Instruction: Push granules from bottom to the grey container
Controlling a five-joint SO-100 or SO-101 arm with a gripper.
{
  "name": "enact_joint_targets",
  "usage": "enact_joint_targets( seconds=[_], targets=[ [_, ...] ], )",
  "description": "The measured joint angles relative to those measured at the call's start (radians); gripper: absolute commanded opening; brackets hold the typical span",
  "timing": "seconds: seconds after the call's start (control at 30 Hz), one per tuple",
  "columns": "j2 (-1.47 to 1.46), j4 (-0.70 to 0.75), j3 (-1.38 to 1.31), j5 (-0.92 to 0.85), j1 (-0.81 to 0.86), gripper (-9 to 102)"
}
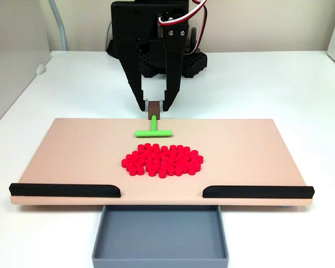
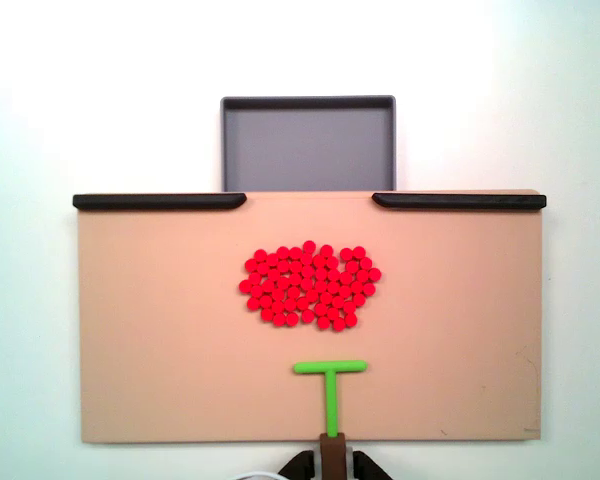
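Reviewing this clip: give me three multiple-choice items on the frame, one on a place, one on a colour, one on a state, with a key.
1. Where do the granules lie?
A. in the grey container
B. on the tan board
C. on the white table

2. What colour is the T-shaped pusher?
A. green
B. blue
C. yellow

3. What state is the grey container in?
A. heaped full
B. half full
C. empty

Key: 1 B, the patch sits mid-board, between pusher and gap. 2 A, bar and stem are bright green. 3 C, its floor is bare in both fixed views.
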Motion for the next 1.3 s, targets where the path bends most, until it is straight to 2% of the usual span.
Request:
enact_joint_targets(
  seconds=[1.3],
  targets=[
    [-0.27, 0.0, -0.25, 0.0, -0.025, 0]
  ],
)
